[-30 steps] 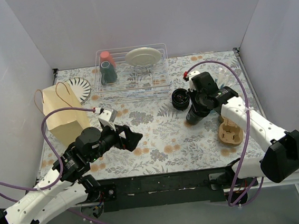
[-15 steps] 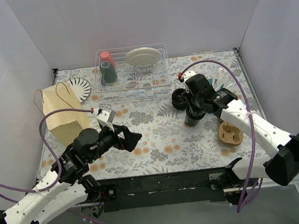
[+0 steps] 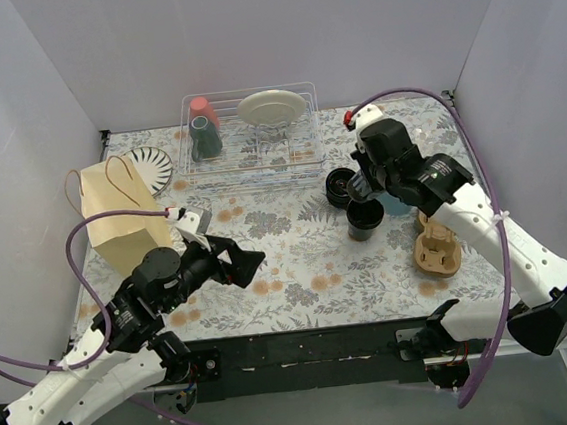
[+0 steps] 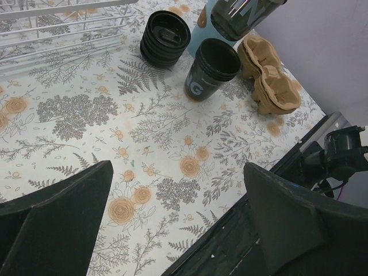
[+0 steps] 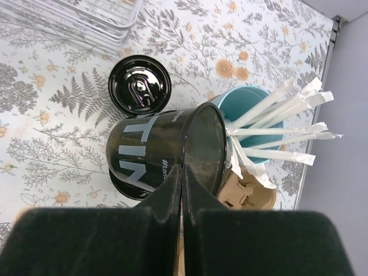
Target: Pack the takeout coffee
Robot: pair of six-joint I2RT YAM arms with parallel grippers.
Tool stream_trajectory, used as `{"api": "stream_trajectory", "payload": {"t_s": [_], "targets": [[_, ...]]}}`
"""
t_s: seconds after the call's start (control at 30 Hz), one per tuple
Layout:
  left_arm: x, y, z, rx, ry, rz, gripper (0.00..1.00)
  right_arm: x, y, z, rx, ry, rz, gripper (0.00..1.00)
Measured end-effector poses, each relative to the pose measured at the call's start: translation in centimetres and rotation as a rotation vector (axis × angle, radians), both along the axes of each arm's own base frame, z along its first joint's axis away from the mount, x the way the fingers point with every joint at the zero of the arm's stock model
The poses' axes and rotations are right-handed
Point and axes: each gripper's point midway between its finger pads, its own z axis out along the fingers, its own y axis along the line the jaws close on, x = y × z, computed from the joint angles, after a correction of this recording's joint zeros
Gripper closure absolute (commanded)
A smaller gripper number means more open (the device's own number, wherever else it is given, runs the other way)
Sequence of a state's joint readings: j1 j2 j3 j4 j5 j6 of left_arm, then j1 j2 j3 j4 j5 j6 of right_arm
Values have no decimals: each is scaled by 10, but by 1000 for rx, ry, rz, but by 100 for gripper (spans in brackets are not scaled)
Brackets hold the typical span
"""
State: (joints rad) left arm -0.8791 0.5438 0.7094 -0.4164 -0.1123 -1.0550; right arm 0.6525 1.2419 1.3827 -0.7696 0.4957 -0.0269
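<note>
Left gripper (image 3: 236, 264) hangs wide open and empty over the counter (image 3: 299, 271) toward its front-left corner. The brown paper bag (image 3: 119, 223) stands just beyond it, against the left edge.

Moving right, past the middle of the counter, a stack of black lids (image 4: 167, 37) with a ribbed side sits toward the back. Just beside it, on the front-right side, an open black cup (image 4: 211, 69) stands upright on the floral cloth.

Right gripper (image 5: 181, 172) hovers directly above that open cup, its fingers pinched tight on the rim wall of a second dark cup (image 5: 167, 150) held clear of the surface. That cup hangs tilted, not upright: the wrist view shows its lettered side, and its mouth is turned toward the light-blue cup of white sticks (image 5: 253, 115).

Right again and nearer the front, close to the right edge, lies the brown pulp carrier (image 3: 438, 248) with its wells open.

The coming move seems to turn on that last gap. The carrier sits to the front-right of the lifted cup, near at hand for the right arm, while the bag is well apart across the whole counter — on the left arm's side. The cup's long axis probably needs bringing vertical before it is set into anything, since a rim pinch lets it swing.
</note>
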Motion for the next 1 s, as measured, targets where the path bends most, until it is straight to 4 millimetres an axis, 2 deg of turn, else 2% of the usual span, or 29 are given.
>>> {"api": "stream_trajectory", "payload": {"t_s": [0.17, 0.4, 0.5, 0.57, 0.67, 0.8, 0.9, 1.0], "targets": [[1, 3, 2, -4, -7, 15, 2, -8, 17, 13, 8, -31, 64, 99], [6, 10, 6, -29, -2, 74, 2, -29, 56, 29, 45, -114, 213, 99], [9, 14, 9, -42, 29, 115, 2, -44, 72, 27, 30, -181, 283, 99], [11, 15, 16, -57, 45, 139, 2, -55, 84, 20, -7, -224, 344, 99], [15, 18, 33, -91, 73, 190, 2, -73, 105, -5, -97, -268, 444, 99], [20, 19, 49, -136, 132, 250, 2, -84, 118, -35, -197, -321, 516, 99], [23, 17, 46, -145, 197, 290, 2, -92, 126, -53, -243, -372, 562, 99], [24, 14, 29, -123, 271, 320, 2, -104, 135, -68, -270, -420, 619, 99]]}}
